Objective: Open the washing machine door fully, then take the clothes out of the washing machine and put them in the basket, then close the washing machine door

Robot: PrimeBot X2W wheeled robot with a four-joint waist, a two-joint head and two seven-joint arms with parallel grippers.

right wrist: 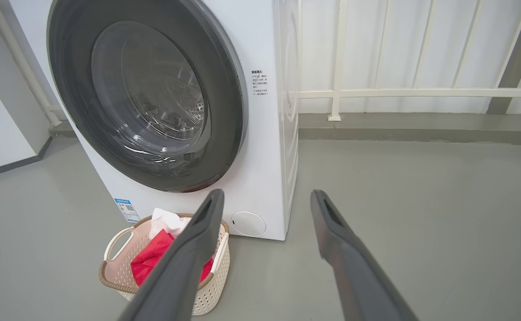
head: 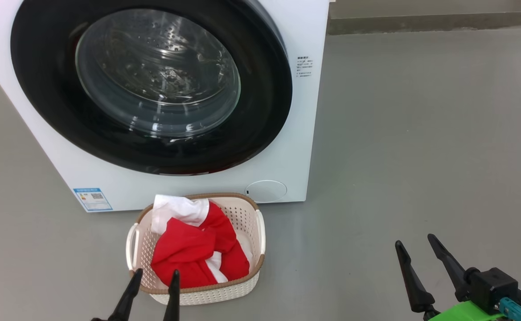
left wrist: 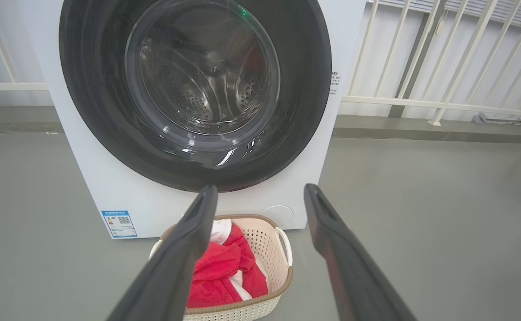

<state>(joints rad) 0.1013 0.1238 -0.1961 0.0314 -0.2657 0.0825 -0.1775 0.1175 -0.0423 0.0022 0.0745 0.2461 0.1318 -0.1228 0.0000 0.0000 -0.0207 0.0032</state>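
head view: above, tilted down at washing machine (head: 305, 111) front and basket (head: 215, 296)
left wrist view: low, near, square-on to door (left wrist: 305, 89)
right wrist view: low, oblique
shared: door, basket

Red-and-white clothes (head: 193, 254) in the cream basket (head: 247, 285) before the white washing machine (head: 302, 133), door (head: 264, 89) shut.

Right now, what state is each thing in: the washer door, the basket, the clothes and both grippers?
Round glossy black-rimmed glass washing machine door: shut against the white washing machine.
Cream-white perforated plastic basket: upright on the grey floor, loaded.
Bright red and white fabric clothes: heaped in the basket.
Left gripper: jaws open, empty.
Right gripper: jaws open, empty.
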